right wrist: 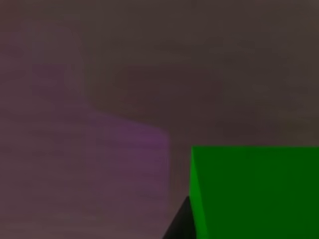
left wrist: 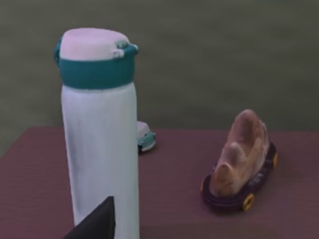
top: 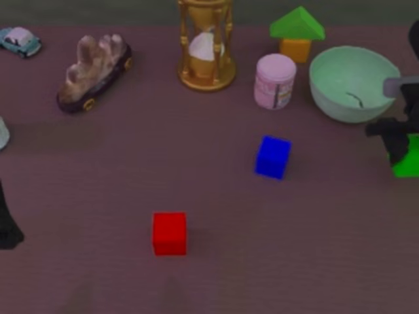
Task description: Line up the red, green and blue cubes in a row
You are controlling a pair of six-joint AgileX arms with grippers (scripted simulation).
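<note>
The right gripper (top: pixel 400 154) stands at the top view's right edge, over the green cube (top: pixel 408 157), which it half hides and the frame cuts off; whether its fingers are clamped on the cube cannot be told. Three cubes are counted here: the green one, the blue cube (top: pixel 273 157) mid-table, tilted, and the red cube (top: pixel 169 233) nearer the front, well apart from both. Along the far side stand a toy car (top: pixel 20 41), a bread-shaped cart (top: pixel 95 70), an hourglass (top: pixel 207 46) with its top cut off, a pink can (top: pixel 275 81), a green wedge (top: pixel 298 25) on an orange block (top: pixel 296 50), and a pale bowl (top: pixel 351 82). The left arm (top: pixel 8 226) sits parked at the left edge.

The left wrist view shows a white bottle (left wrist: pixel 99 144) with a teal cap, half hiding the toy car, beside the cart; a dark fingertip (left wrist: pixel 97 224) pokes in, its mate unseen.

The right wrist view shows only the table (right wrist: pixel 99 124) and the green cube, cropped, with a dark sliver of finger against it
</note>
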